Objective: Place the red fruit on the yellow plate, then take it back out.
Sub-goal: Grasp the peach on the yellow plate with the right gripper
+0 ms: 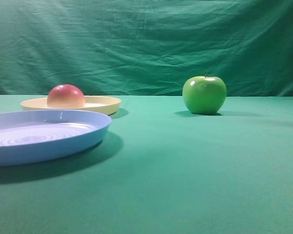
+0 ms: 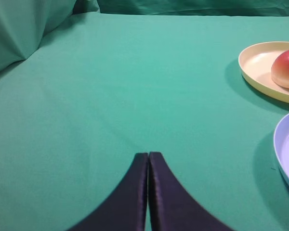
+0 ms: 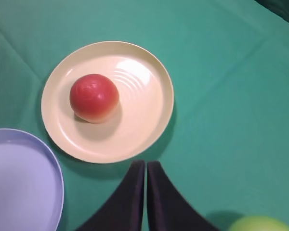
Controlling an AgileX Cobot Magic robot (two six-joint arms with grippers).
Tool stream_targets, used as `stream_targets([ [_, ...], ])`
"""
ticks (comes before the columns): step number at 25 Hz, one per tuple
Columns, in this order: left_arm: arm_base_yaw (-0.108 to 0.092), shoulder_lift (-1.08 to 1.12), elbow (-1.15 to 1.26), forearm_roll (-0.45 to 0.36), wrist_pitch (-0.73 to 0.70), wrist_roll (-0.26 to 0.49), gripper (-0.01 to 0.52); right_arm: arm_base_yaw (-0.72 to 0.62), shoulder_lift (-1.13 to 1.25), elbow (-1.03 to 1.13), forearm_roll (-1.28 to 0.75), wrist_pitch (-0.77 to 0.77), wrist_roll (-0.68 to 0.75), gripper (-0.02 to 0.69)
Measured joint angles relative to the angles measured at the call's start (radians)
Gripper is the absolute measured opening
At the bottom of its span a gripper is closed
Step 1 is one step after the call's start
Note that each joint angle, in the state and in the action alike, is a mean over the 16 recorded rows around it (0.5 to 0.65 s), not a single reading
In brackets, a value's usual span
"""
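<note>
Red fading to pinkish-yellow, the round smooth fruit (image 3: 94, 97) sits free inside the shallow pale-yellow plastic plate (image 3: 149, 103), ahead and a little left of my right tool (image 3: 146, 166), which hangs above the plate's near rim with its jaws pressed together and nothing in them. I judge the placing half done and the taking-out next: I must part those jaws, move forward over the fruit and come down around it. My left tool (image 2: 148, 156), likewise closed and empty, sits over bare green table with the plate far to its right.
</note>
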Motion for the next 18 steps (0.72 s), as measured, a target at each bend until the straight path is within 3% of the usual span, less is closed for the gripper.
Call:
stream_targets([
  [4,0.000,0.000,0.000,0.000,0.000,0.000,0.000,0.057,0.108,-0.100,-0.009,-0.022,-0.036,0.018],
  [7,0.000,0.000,0.000,0.000,0.000,0.000,0.000,0.090,0.178,-0.156,0.007,-0.054,-0.075,0.074],
  [18,0.000,0.000,0.000,0.000,0.000,0.000,0.000,0.151,0.353,-0.229,0.118,-0.234,-0.210,0.495],
])
